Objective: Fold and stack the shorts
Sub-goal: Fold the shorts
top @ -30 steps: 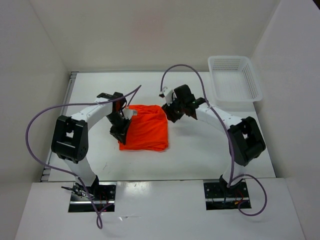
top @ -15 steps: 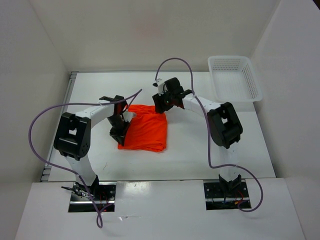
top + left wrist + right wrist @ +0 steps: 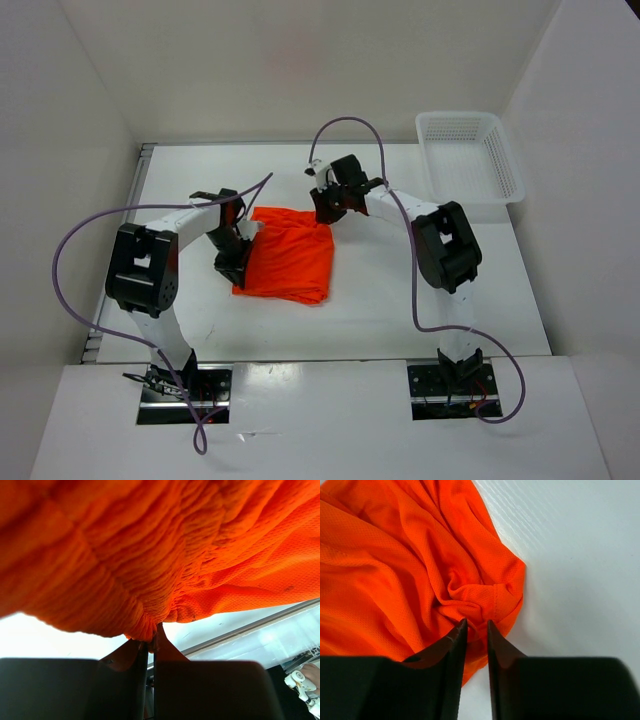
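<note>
Across the middle of the white table [image 3: 400, 300], between both arms: the shorts [image 3: 288, 262], orange, lying in a rumpled, roughly square heap. At the far right corner, well apart from the cloth: a white mesh basket [image 3: 475, 199]. Left arm [image 3: 150, 270] bent in over the heap's left edge; right arm [image 3: 445, 245] reaching to its far right corner. Left gripper [image 3: 149, 641] pressed almost together, pinching a gathered, ribbed fold of the shorts, with cloth draped above and filling most of that wrist view. Right gripper [image 3: 475, 626] drawn close with only a narrow slit between the jaws, closing on a small pucker at the corner of the shorts, right where cloth meets bare table. Purple cables [image 3: 75, 250] looping off each arm.
</note>
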Available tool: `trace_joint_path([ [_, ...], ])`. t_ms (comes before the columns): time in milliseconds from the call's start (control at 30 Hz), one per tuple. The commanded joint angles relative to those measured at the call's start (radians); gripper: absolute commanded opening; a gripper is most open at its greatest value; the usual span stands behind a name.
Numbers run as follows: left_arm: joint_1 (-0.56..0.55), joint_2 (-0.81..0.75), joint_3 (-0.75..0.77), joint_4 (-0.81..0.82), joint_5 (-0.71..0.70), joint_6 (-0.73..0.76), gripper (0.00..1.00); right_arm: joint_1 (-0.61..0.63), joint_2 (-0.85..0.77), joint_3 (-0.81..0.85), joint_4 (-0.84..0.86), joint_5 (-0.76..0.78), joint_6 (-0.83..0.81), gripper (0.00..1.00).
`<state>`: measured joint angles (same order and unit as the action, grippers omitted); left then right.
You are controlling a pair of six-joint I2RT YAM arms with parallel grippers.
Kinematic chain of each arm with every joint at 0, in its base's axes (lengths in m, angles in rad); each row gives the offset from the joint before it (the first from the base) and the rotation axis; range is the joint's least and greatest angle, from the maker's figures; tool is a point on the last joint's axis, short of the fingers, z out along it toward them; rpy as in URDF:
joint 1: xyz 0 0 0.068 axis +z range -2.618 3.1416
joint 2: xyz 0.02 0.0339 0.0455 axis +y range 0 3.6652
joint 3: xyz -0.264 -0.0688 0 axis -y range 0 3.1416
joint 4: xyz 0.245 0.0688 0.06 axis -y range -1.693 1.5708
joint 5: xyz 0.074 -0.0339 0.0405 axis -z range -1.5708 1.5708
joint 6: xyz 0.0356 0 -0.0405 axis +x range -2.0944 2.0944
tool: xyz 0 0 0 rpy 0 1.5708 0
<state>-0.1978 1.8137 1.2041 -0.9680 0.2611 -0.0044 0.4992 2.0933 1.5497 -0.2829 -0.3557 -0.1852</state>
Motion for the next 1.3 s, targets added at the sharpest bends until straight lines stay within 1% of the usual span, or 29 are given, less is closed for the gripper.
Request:
trace_joint_path([
  [0, 0.008, 0.012, 0.020, 0.011, 0.004, 0.004, 0.07, -0.004, 0.017, 0.024, -0.013, 0.008, -0.016, 0.30],
  [33, 0.008, 0.012, 0.020, 0.011, 0.013, 0.004, 0.07, -0.004, 0.017, 0.024, -0.013, 0.008, -0.016, 0.36],
  [67, 0.008, 0.012, 0.020, 0.011, 0.013, 0.004, 0.07, -0.004, 0.017, 0.024, -0.024, 0.008, -0.028, 0.38],
  [167, 0.008, 0.012, 0.020, 0.011, 0.013, 0.004, 0.07, -0.004, 0.017, 0.013, -0.050, -0.017, -0.048, 0.38],
  [200, 0.008, 0.012, 0.020, 0.011, 0.013, 0.004, 0.07, -0.004, 0.017, 0.004, -0.050, -0.028, -0.060, 0.29],
  [267, 0.008, 0.012, 0.020, 0.011, 0.023, 0.004, 0.07, -0.004, 0.017, -0.008, -0.059, -0.037, -0.060, 0.15],
  [300, 0.008, 0.012, 0.020, 0.011, 0.023, 0.004, 0.08, -0.004, 0.017, -0.008, -0.059, -0.020, -0.060, 0.01],
  [400, 0.008, 0.012, 0.020, 0.011, 0.023, 0.004, 0.08, -0.004, 0.017, -0.008, -0.016, 0.044, -0.011, 0.00],
  [467, 0.008, 0.012, 0.011, 0.011, 0.014, 0.004, 0.08, -0.014, 0.028, 0.027, 0.028, 0.101, 0.035, 0.00],
  [500, 0.008, 0.012, 0.011, 0.011, 0.013, 0.004, 0.09, -0.014, 0.046, 0.045, 0.039, 0.163, 0.049, 0.00],
  [633, 0.017, 0.012, 0.002, 0.022, -0.010, 0.004, 0.09, -0.024, 0.090, 0.159, 0.062, 0.248, 0.102, 0.00],
  [767, 0.017, 0.012, 0.002, 0.031, -0.010, 0.004, 0.09, -0.024, 0.116, 0.200, 0.073, 0.279, 0.118, 0.00],
  [900, 0.017, 0.012, 0.011, 0.031, 0.000, 0.004, 0.11, -0.024, 0.125, 0.188, 0.082, 0.301, 0.119, 0.00],
  [933, 0.017, 0.012, 0.011, 0.031, 0.000, 0.004, 0.13, -0.024, 0.116, 0.188, 0.082, 0.285, 0.110, 0.03],
  [967, 0.017, 0.012, 0.020, 0.031, 0.000, 0.004, 0.15, -0.024, 0.106, 0.178, 0.082, 0.270, 0.110, 0.14],
  [1033, 0.017, 0.021, 0.031, 0.031, 0.009, 0.004, 0.19, -0.024, 0.106, 0.178, 0.082, 0.248, 0.099, 0.48],
  [1067, 0.017, 0.021, 0.031, 0.031, 0.018, 0.004, 0.24, -0.024, 0.093, 0.178, 0.082, 0.238, 0.099, 0.66],
  [1133, 0.026, 0.010, 0.061, 0.031, 0.039, 0.004, 0.34, -0.024, 0.062, 0.190, 0.082, 0.250, 0.099, 0.73],
  [1167, 0.041, -0.007, 0.072, 0.031, 0.053, 0.004, 0.37, -0.024, 0.050, 0.199, 0.073, 0.250, 0.099, 0.75],
  [1200, 0.050, -0.036, 0.084, 0.031, 0.090, 0.004, 0.44, -0.024, 0.037, 0.199, 0.073, 0.250, 0.099, 0.75],
  [1233, 0.063, -0.054, 0.098, 0.031, 0.110, 0.004, 0.48, -0.024, 0.004, 0.199, 0.073, 0.261, 0.099, 0.78],
  [1267, 0.075, -0.074, 0.112, 0.031, 0.128, 0.004, 0.49, -0.024, -0.015, 0.199, 0.059, 0.261, 0.090, 0.83],
])
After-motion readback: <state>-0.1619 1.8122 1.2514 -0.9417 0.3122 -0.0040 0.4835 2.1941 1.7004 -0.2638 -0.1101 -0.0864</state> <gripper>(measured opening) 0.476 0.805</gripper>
